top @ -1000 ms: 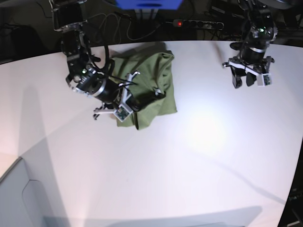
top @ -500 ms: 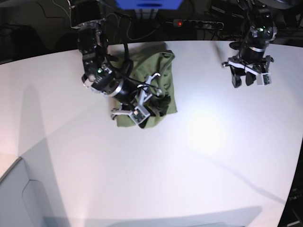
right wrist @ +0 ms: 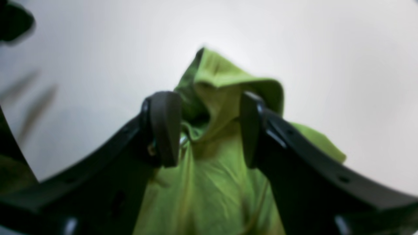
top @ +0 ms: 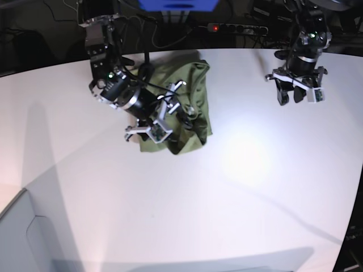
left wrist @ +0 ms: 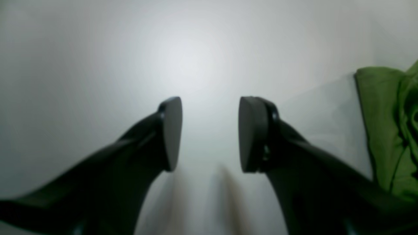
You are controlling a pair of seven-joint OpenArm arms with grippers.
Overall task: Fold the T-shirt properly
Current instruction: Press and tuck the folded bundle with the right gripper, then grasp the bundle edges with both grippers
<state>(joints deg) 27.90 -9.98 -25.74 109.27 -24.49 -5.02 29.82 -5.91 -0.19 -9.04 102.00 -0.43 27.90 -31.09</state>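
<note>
The olive-green T-shirt (top: 195, 85) lies folded into a rough rectangle at the back left of the white table (top: 238, 192). My right gripper (top: 184, 116) hovers over its front part. In the right wrist view the right gripper (right wrist: 209, 130) is open, and a raised ridge of the T-shirt (right wrist: 212, 81) stands between its spread fingers. My left gripper (top: 296, 96) hovers at the back right, well apart from the cloth. The left wrist view shows the left gripper (left wrist: 209, 133) open over bare table, with the T-shirt's edge (left wrist: 382, 130) at the far right.
A power strip (top: 235, 27) with a red light and cables lies behind the table's far edge, next to a blue object (top: 178, 4). A grey panel (top: 22, 238) stands at the lower left corner.
My right gripper has opened and let go of the cloth after carrying a fold rightward over the shirt. The left arm has stayed still.
</note>
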